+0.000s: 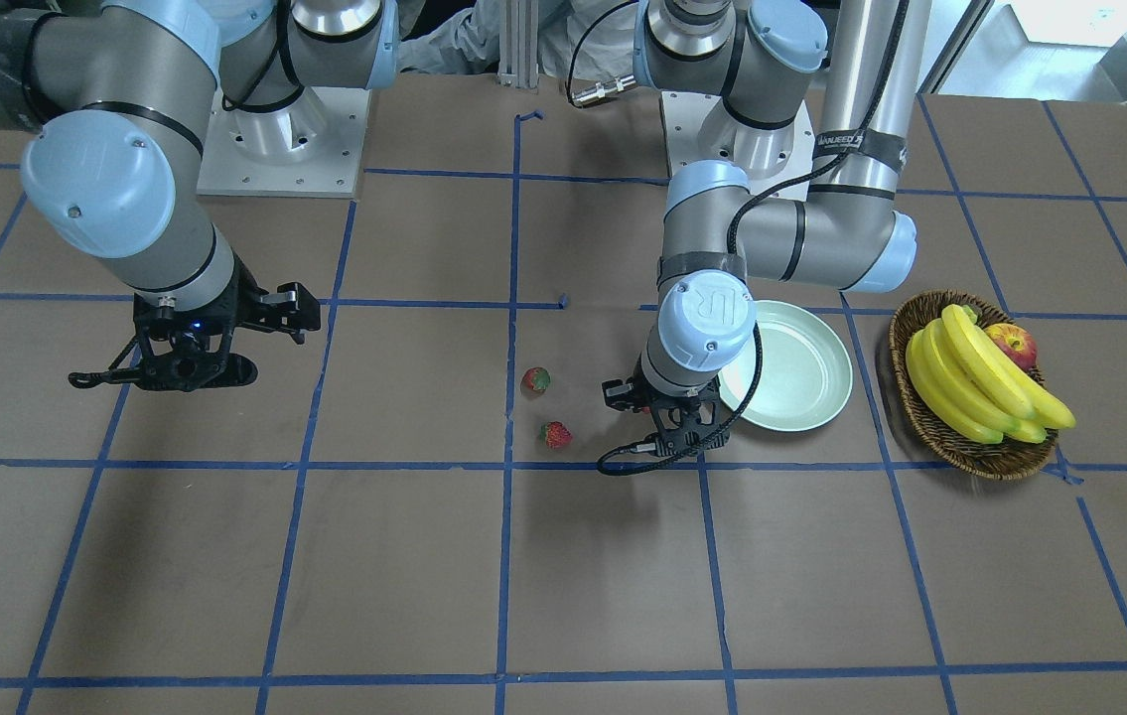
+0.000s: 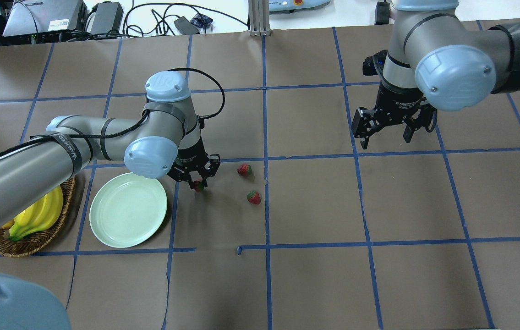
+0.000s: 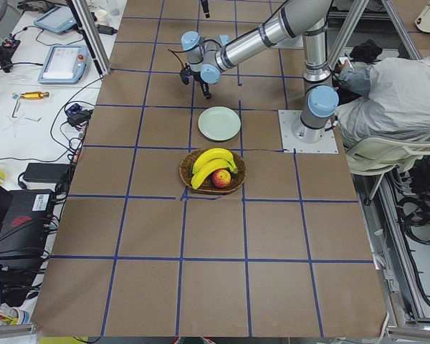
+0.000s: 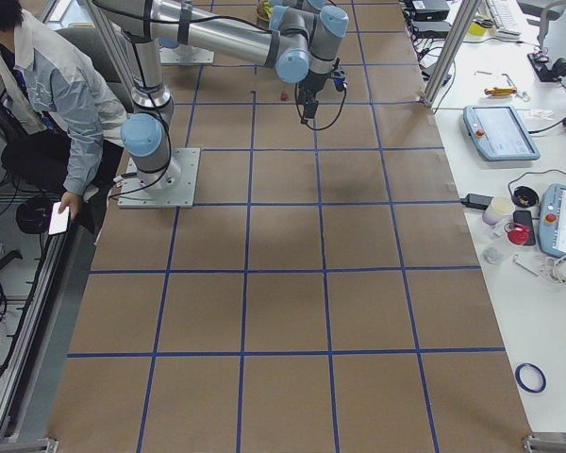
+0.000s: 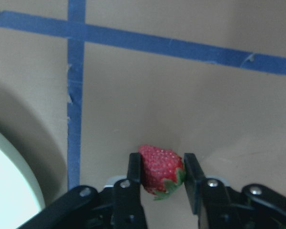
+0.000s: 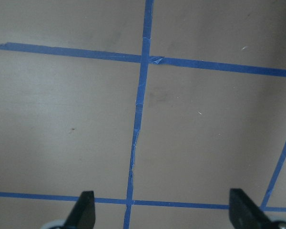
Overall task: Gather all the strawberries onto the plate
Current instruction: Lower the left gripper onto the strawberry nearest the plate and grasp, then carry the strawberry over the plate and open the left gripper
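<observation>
Currently, left gripper (image 5: 161,160) is clamped on one strawberry (image 5: 159,172) at lower centre, possibly touching the tabletop (image 5: 181,95); right gripper (image 6: 164,210) is spread wide, holding nothing.

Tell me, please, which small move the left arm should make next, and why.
Probably lift the left gripper a little, then carry it over the plate. In the left wrist view its jaws press both sides of one strawberry, so the grasp looks made. The plate is empty and lies right beside the gripper. The two other strawberries lie on the table.
</observation>
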